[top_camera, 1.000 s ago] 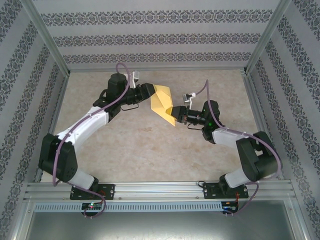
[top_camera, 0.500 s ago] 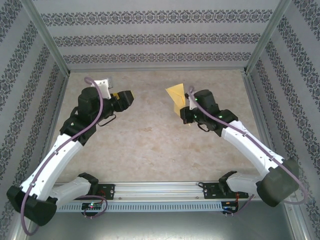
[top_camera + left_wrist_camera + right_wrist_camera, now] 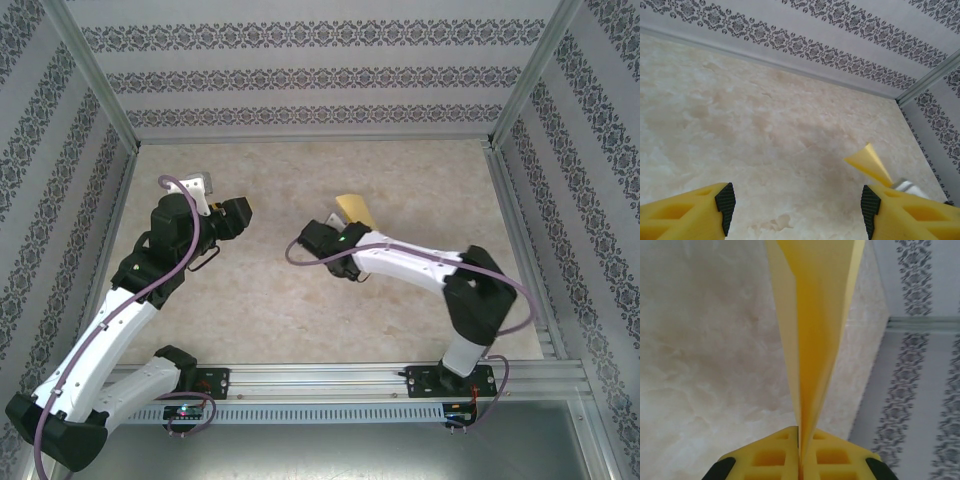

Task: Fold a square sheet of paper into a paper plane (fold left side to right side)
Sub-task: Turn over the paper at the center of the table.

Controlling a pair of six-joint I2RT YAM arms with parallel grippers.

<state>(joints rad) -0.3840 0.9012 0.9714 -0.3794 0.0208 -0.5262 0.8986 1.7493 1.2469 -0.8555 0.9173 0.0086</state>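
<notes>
The paper plane (image 3: pixel 357 208) is folded yellow-orange paper, held off the table at mid-centre. My right gripper (image 3: pixel 340 224) is shut on its lower edge. In the right wrist view the folded layers (image 3: pixel 815 315) rise straight up from between the closed yellow fingers (image 3: pixel 770 457), and the gripper (image 3: pixel 800 440) pinches them flat. My left gripper (image 3: pixel 236 214) hangs open to the left, apart from the paper. In the left wrist view the gripper (image 3: pixel 797 207) has only bare table between its pads (image 3: pixel 725 202), and a pointed tip of the paper (image 3: pixel 867 162) shows at the right.
The marble-patterned table (image 3: pixel 260 290) is boxed in by patterned walls (image 3: pixel 300 80) with metal corner posts (image 3: pixel 95 75). An aluminium rail (image 3: pixel 320 385) with both arm bases runs along the near edge. The right forearm (image 3: pixel 410 265) stretches across the table's centre.
The left gripper has let go of the paper and drawn back to the left. The right arm has turned the paper near the table's centre, now reaching from the right.
</notes>
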